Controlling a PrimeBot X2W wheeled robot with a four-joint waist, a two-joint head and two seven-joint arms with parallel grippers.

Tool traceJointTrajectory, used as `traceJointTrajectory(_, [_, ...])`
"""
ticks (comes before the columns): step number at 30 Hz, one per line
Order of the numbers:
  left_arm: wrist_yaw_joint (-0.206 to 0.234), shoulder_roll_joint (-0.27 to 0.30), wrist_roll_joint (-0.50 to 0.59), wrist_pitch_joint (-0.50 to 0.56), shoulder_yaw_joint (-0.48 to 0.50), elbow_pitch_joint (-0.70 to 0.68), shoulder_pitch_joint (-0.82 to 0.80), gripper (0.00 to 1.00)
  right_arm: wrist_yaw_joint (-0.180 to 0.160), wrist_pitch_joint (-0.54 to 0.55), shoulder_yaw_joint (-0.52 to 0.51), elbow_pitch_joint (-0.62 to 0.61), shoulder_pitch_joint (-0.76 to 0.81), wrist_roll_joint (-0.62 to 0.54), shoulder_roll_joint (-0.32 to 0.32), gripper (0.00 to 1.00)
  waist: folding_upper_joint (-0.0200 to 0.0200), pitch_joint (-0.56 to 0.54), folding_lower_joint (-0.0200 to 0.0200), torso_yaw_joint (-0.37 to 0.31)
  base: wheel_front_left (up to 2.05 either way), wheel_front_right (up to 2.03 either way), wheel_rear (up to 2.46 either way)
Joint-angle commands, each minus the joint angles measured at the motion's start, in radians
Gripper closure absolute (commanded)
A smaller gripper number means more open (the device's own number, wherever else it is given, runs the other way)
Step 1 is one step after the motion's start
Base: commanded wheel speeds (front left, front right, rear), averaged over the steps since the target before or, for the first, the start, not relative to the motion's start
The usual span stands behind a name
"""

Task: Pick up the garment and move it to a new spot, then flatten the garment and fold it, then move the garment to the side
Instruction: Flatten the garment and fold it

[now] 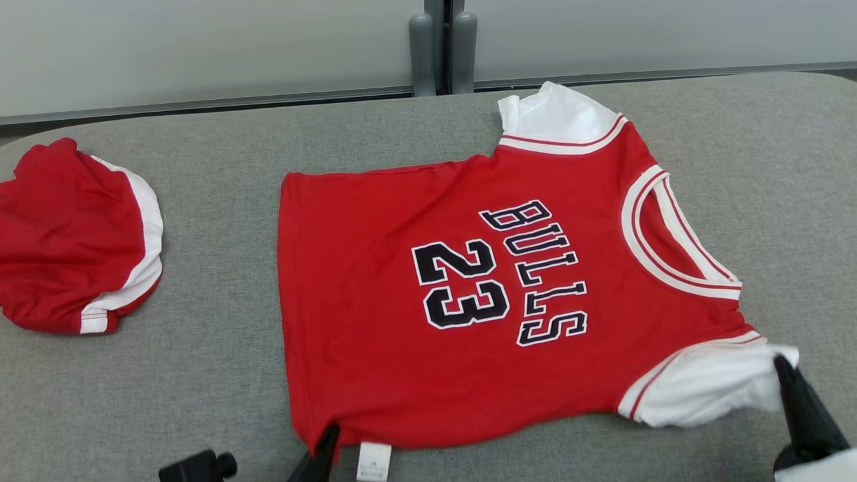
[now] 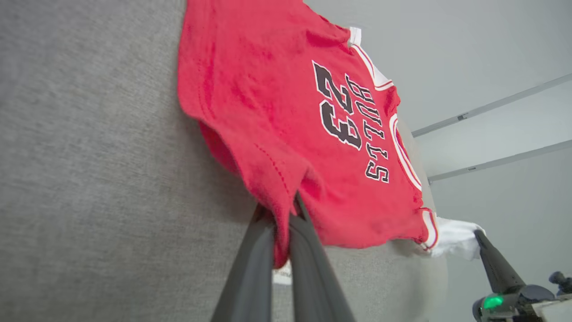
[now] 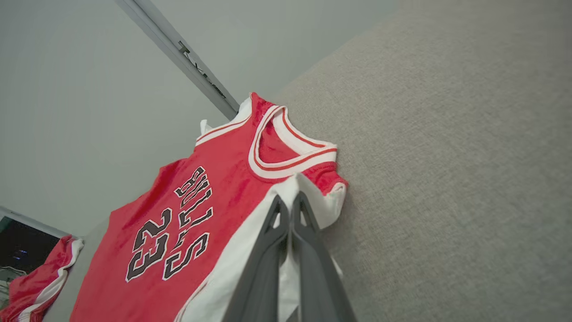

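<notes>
"Two grips on the garment (image 1: 469,301)?"
"Yes. It lies spread on the bench (image 1: 221,375); my left pincer (image 1: 329,435) is clenched on its near hem corner, my right pincer (image 1: 780,365) on the near sleeve. I'd draw both apart evenly, cloth kept low, so it flattens."

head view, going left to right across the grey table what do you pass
bunched red and white garment → red bulls jersey, spread flat → right tool, shut on the jersey's near white sleeve
</notes>
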Motion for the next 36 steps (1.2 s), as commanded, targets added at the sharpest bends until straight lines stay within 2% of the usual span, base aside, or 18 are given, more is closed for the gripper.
traceJointTrajectory(1, [0.009, 0.011, -0.007, 0.021, 0.007, -0.026, -0.032, 1.0, 0.0, 0.021, 0.001, -0.015, -0.039, -0.016, -0.017, 1.0, 0.0, 0.001, 0.0, -0.001, 0.0, 0.0, 0.0])
traceJointTrajectory(6, [0.059, 0.03, -0.046, 0.134, 0.011, -0.106, -0.099, 1.0, 0.0, 0.124, 0.008, -0.04, -0.161, -0.034, -0.049, 1.0, 0.0, 0.014, 0.0, 0.002, 0.0, 0.0, 0.0])
traceJointTrajectory(10, [0.123, 0.076, -0.017, 0.211, 0.026, -0.107, -0.183, 1.0, 0.0, 0.226, 0.023, -0.002, -0.293, -0.082, -0.07, 1.0, 0.0, 0.053, 0.0, 0.002, 0.0, 0.0, 0.0])
traceJointTrajectory(18, [0.153, 0.103, 0.005, 0.276, 0.023, -0.035, -0.319, 1.0, 0.0, 0.321, 0.08, 0.118, -0.479, -0.149, -0.088, 1.0, 0.0, 0.112, 0.0, 0.014, 0.0, 0.0, 0.0])
traceJointTrajectory(19, [0.155, 0.105, 0.009, 0.285, 0.018, -0.021, -0.334, 0.69, 0.0, 0.331, 0.09, 0.134, -0.502, -0.16, -0.091, 0.86, 0.0, 0.118, 0.0, 0.016, 0.0, 0.0, 0.0])
traceJointTrajectory(20, [0.154, 0.111, 0.019, 0.293, 0.012, -0.008, -0.35, 0.51, 0.0, 0.339, 0.105, 0.148, -0.524, -0.173, -0.097, 0.0, 0.0, 0.123, 0.0, 0.017, 0.0, 0.0, 0.0])
traceJointTrajectory(21, [0.156, 0.114, 0.022, 0.297, 0.013, 0.004, -0.365, 0.0, 0.0, 0.344, 0.116, 0.164, -0.542, -0.189, -0.103, 0.0, 0.0, 0.126, 0.0, 0.017, 0.0, 0.0, 0.0])
traceJointTrajectory(23, [0.157, 0.129, 0.038, 0.303, 0.012, 0.023, -0.389, 0.0, 0.0, 0.325, 0.131, 0.177, -0.579, -0.212, -0.11, 0.0, 0.0, 0.133, 0.0, 0.017, 0.0, 0.0, 0.0])
traceJointTrajectory(27, [0.172, 0.125, 0.032, 0.242, 0.076, 0.034, -0.417, 0.0, 0.0, 0.263, 0.115, 0.166, -0.591, -0.207, -0.123, 0.0, 0.0, 0.131, 0.0, 0.017, 0.0, 0.0, 0.0])
traceJointTrajectory(31, [0.17, 0.144, 0.05, 0.209, 0.093, 0.022, -0.379, 0.0, 0.0, 0.236, 0.105, 0.112, -0.521, -0.234, -0.171, 0.0, 0.0, 0.117, 0.0, 0.005, 0.0, 0.0, 0.0])
traceJointTrajectory(36, [0.157, 0.176, 0.079, 0.218, 0.051, -0.029, -0.278, 0.0, 0.0, 0.264, 0.102, 0.052, -0.407, -0.313, -0.241, 0.0, 0.0, 0.125, 0.0, -0.017, 0.0, 0.0, 0.0])
